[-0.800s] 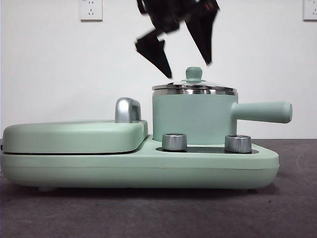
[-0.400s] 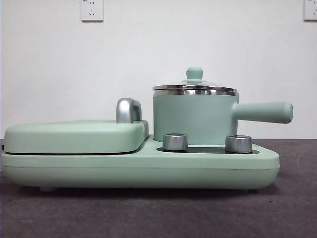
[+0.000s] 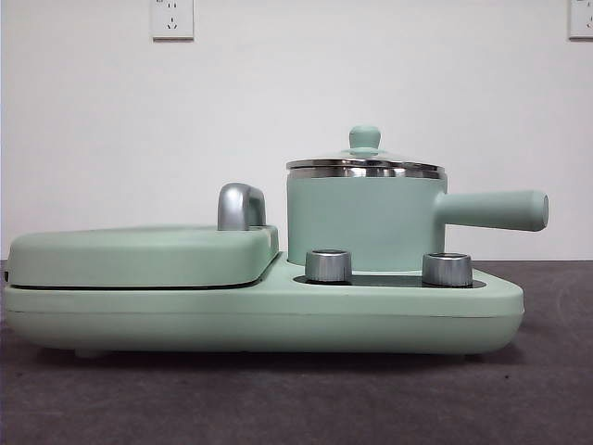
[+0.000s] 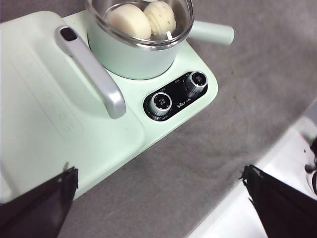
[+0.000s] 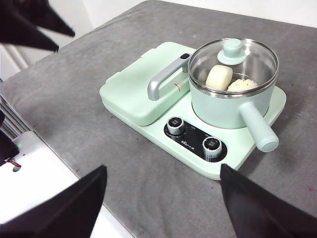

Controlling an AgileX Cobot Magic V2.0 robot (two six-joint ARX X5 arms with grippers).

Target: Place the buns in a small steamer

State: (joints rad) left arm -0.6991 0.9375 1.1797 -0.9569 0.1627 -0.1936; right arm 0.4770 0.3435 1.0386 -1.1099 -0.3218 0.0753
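Left gripper [image 4: 163, 208] raised, jaws apart, 2 buns [image 5: 219, 77] inside lidded steamer [image 5: 233, 94]

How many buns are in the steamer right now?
2. The smooth bun and the ridged bun lie side by side inside the small steamer, under its glass lid. No others show.

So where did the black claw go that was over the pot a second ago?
It lifted up and out of the front view; a second ago its fingers hung open just above the lid's green knob, and now nothing is there. Both arms are pulled back with fingers open. The small steamer stayed put with its glass lid on, and the buns sit inside. The griddle cover and dials did not move.
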